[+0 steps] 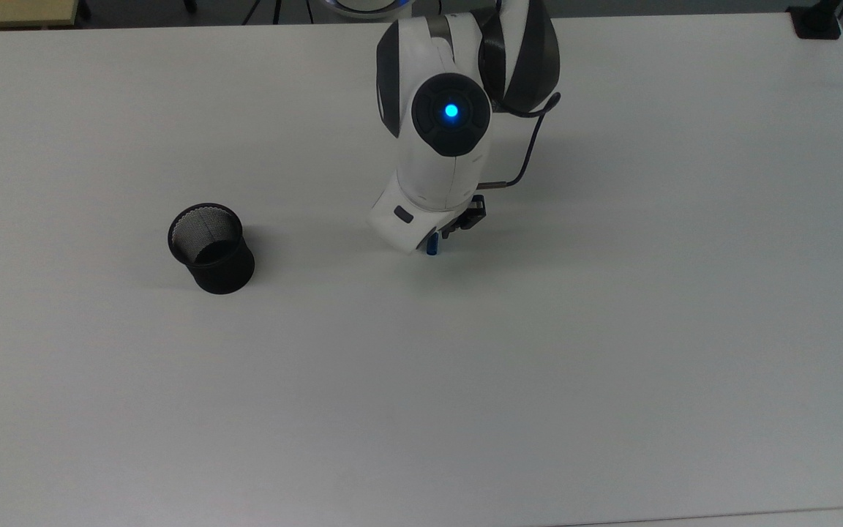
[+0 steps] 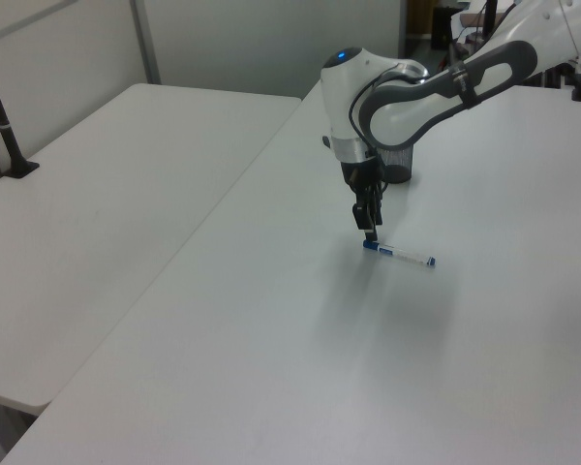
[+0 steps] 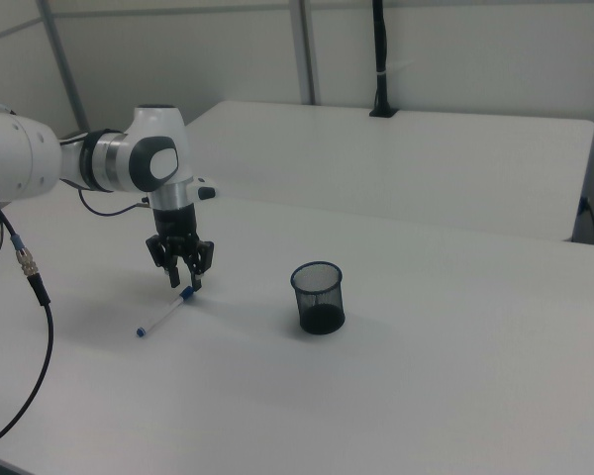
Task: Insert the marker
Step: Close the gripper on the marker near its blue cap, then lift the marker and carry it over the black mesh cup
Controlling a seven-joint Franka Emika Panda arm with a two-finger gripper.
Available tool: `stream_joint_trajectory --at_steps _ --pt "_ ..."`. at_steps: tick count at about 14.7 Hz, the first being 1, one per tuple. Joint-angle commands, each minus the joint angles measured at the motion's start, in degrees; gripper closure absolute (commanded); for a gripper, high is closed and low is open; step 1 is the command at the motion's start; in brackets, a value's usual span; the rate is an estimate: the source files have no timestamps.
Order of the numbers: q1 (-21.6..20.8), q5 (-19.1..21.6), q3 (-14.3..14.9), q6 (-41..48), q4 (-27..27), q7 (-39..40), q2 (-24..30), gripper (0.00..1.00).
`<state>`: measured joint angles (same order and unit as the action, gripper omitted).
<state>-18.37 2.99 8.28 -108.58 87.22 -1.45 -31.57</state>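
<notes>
End effector poised over the marker's capped end

Marker (image 3: 165,312) lies flat on the white worktop (image 1: 612,329), well apart from the black mesh cup (image 1: 211,248). In the right view its long axis runs from the blue cap at upper right down to the small blue tip at lower left. The end effector (image 3: 182,281) hangs just above the capped end, fingers pointing down and spread, holding nothing. In the left view it sits over the marker's left end, with most of the barrel stretching away to the left view's right. Judging by this, a grasp here would take the marker near one end, not at its middle, so it may tilt when lifted.
</notes>
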Motion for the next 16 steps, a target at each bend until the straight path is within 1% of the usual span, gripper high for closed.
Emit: stream_joint_trajectory --at_steps 1,3,5,7,8,9,11,14,15,16 --pt "-1.4 -0.17 1.03 -1.02 0.23 -0.83 -0.51 0.52" --pt "-2.1 -0.43 1.03 -1.63 0.14 -0.83 -1.74 0.54" --pt "-2.46 -0.52 0.95 -3.21 0.67 -1.01 -2.01 0.6" --pt "-2.55 -0.52 0.95 -3.22 0.84 -1.01 -2.01 0.75" --pt "-2.55 -0.52 0.86 -3.22 0.76 -1.01 -2.01 0.87" --pt "-2.55 -0.52 0.86 -3.22 0.76 -1.09 -2.01 0.93" --pt "-2.63 -0.52 0.86 -3.22 0.76 -1.01 -2.01 1.0" --pt "-2.46 -0.44 0.86 -2.35 0.41 -1.01 -1.22 1.0" --pt "-2.2 -0.44 0.86 -2.08 0.23 -1.01 -0.26 1.0" --pt "-1.85 -0.44 1.12 -1.73 0.06 -0.83 2.19 1.0"
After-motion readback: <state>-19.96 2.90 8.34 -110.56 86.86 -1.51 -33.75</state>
